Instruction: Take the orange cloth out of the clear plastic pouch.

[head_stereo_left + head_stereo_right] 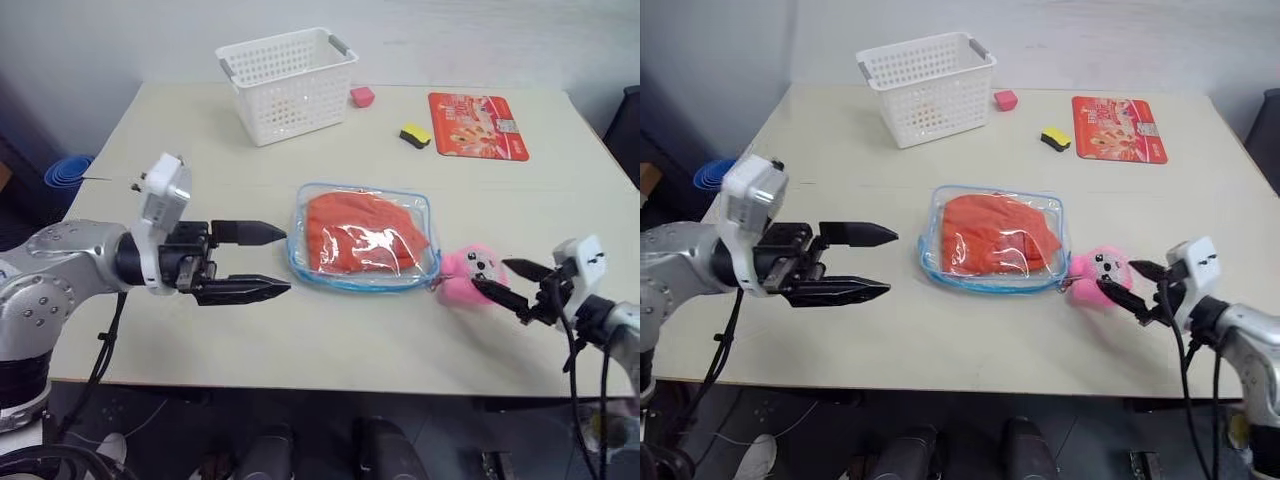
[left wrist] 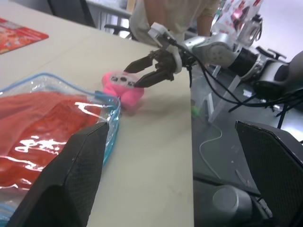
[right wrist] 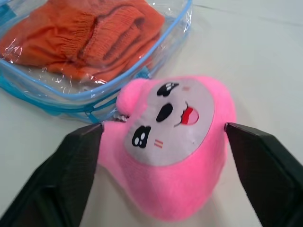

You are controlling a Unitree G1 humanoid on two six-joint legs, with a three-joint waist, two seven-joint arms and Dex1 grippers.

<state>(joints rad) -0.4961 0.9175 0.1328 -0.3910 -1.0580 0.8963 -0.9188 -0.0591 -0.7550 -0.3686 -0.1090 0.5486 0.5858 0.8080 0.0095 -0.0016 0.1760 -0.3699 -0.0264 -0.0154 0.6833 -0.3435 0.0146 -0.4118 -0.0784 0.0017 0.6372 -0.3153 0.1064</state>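
On the beige table (image 1: 200, 330), near a pale wall, the clear plastic pouch (image 1: 362, 238) lies flat mid-table with the orange cloth (image 1: 355, 232) inside. At the far side a white lattice basket (image 1: 287, 84) stands. The left gripper (image 1: 258, 262) hovers wide open beside the pouch, holding nothing. The right gripper (image 3: 163, 142) has its spread fingers either side of a pink plush toy (image 3: 175, 142); contact unclear.

Orange cloth (image 2: 42, 123) inside clear pouch (image 2: 102, 101)
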